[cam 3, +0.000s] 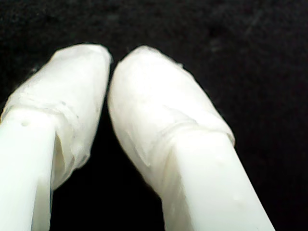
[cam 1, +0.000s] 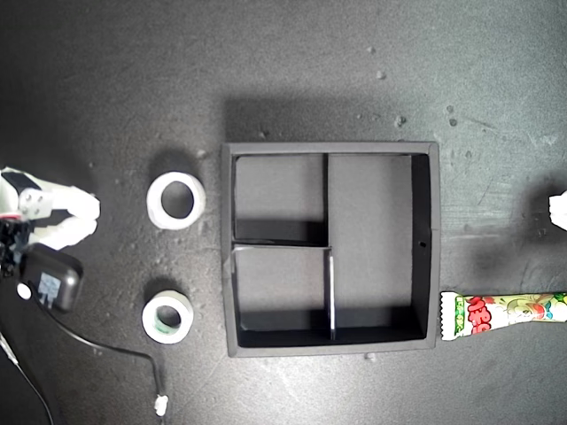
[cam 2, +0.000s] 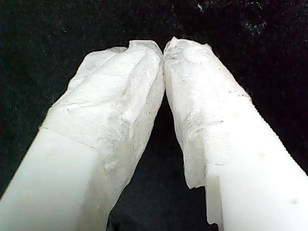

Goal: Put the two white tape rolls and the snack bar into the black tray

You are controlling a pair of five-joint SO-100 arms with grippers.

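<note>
Two claws, both empty. My first claw (cam 2: 163, 48): taped white fingertips (cam 2: 130, 86) pressed together at the tips, nothing between them, dark surface beyond. My second claw (cam 3: 109, 72): fingertips (cam 3: 149, 96) nearly closed, only a thin gap between them, holding nothing. Neither wrist view shows an item, so I cannot tell which arm is which in the exterior view; one arm (cam 1: 44, 221) sits at the tabletop's edge on the exterior view's left, a sliver of another (cam 1: 558, 208) at its right edge. Both appear parked clear of the work, likely so the layout stays unobstructed.

Black tray (cam 1: 425, 243): mid-tabletop, all three compartments bare.

Wider tape roll (cam 1: 176, 200): flat on the tabletop, near the tray's wall on the exterior view's left.

Smaller tape roll (cam 1: 168, 317): greenish core, lying flat, nearer the tabletop's front edge in that view. Both rolls lie open side up, which should suit a rim pinch.

Snack bar (cam 1: 505, 314): just beside the tray's corner at the exterior view's lower right, running off that view's right edge. Red characters on the wrapper, not legible; cartoon print.

Nothing placed yet.
</note>
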